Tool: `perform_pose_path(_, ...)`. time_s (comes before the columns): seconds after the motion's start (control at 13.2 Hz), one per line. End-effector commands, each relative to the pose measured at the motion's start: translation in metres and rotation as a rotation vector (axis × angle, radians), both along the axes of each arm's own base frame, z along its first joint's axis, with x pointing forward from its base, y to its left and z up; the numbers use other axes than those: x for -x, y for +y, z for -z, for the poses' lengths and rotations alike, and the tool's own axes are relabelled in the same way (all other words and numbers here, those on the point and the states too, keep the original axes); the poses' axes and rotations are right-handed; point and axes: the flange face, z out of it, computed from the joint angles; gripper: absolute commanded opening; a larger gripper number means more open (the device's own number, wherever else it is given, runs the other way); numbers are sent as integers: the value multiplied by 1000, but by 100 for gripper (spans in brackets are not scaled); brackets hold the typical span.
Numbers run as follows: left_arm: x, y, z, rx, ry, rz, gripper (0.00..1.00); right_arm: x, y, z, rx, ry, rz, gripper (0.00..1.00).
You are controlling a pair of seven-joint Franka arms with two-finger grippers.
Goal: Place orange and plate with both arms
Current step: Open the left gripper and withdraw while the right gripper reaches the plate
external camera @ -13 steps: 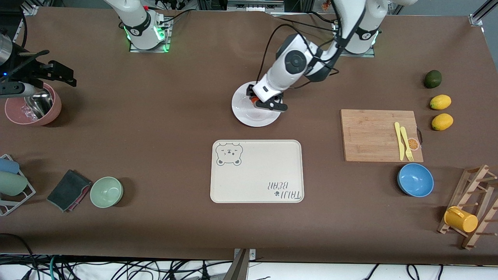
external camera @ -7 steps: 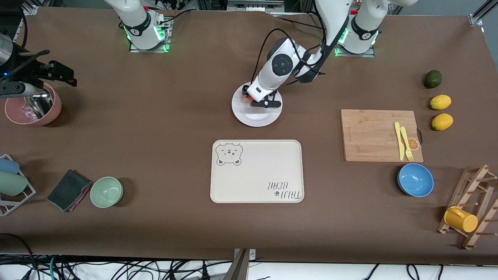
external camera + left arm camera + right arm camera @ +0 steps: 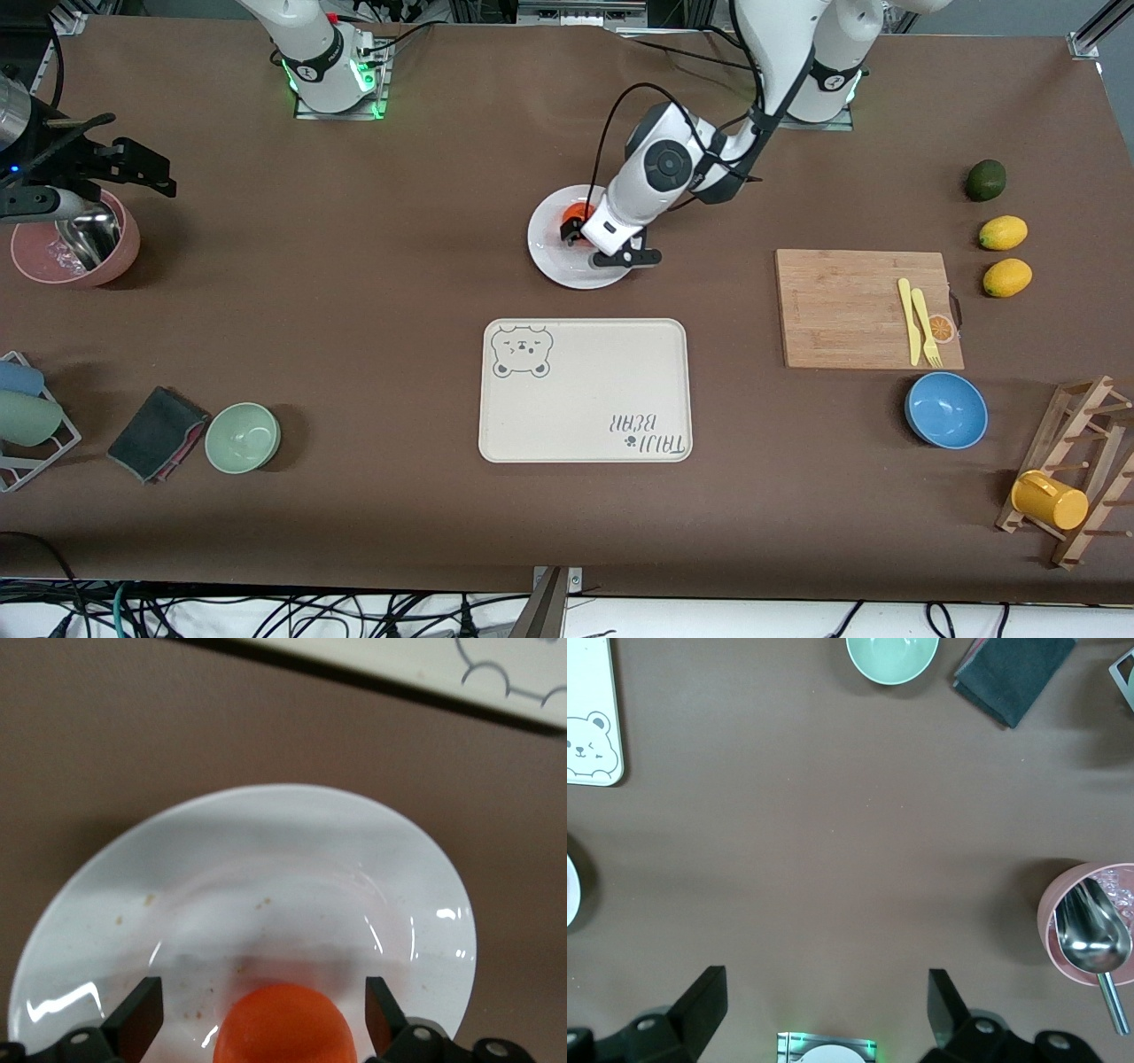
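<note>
Orange (image 3: pixel 285 1025): rests on plate (image 3: pixel 266 868), between the parted jaws of left gripper (image 3: pixel 257 1014). Right gripper (image 3: pixel 824 1005): waits above counter (image 3: pixel 833 815), jaws apart, nothing between them.

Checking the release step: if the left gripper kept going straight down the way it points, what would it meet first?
Probably the orange, which sits between the open left gripper's fingers, with the plate right beneath it. The depth is hard to judge.

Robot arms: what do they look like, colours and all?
Both are glossy white with rounded joints. The left arm has a dark grey round cap, looping black cables and a black gripper. Green lights glow at both bases. The right gripper has black fingers too.
</note>
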Motion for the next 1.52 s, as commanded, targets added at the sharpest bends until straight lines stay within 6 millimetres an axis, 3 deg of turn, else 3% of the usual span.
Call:
perform_pose_path(0.0, -26, 30, -66, 54, -77, -64, 100, 2, 7, -5, -10, 0, -3, 100)
perform_pose_path(0.15, -85, 108, -133, 96, -177, -220, 100, 3, 21, -5, -12, 3, -28, 100)
perform_pose_path(0.3, -110, 171, -179, 103, -206, -317, 100, 7, 55, 8, -7, 59, -87, 100)
perform_pose_path(0.38, -115, 195, -196, 101, -213, -342, 100, 1, 77, 32, -2, 113, -126, 100)
perform_pose_path(0.53, -116, 239, -230, -7, -245, -248, 100, -9, 113, 79, -89, 215, -160, 100)
perform_pose_path(0.68, -111, 263, -260, -140, -303, -147, 100, -20, 144, 125, -207, 291, -161, 100)
perform_pose_path(0.99, -103, 323, -340, -190, -240, -207, 100, -31, 233, 219, -376, 279, -150, 100)
perform_pose_path(1.14, -90, 352, -381, -190, -238, -255, 100, -24, 272, 263, -484, 251, -72, 100)
perform_pose_path(1.37, -83, 404, -404, -181, -235, -336, 100, -13, 313, 322, -599, 262, 23, 100)
perform_pose_path(1.44, -82, 409, -404, -183, -225, -313, 100, -4, 334, 329, -675, 243, 20, 100)
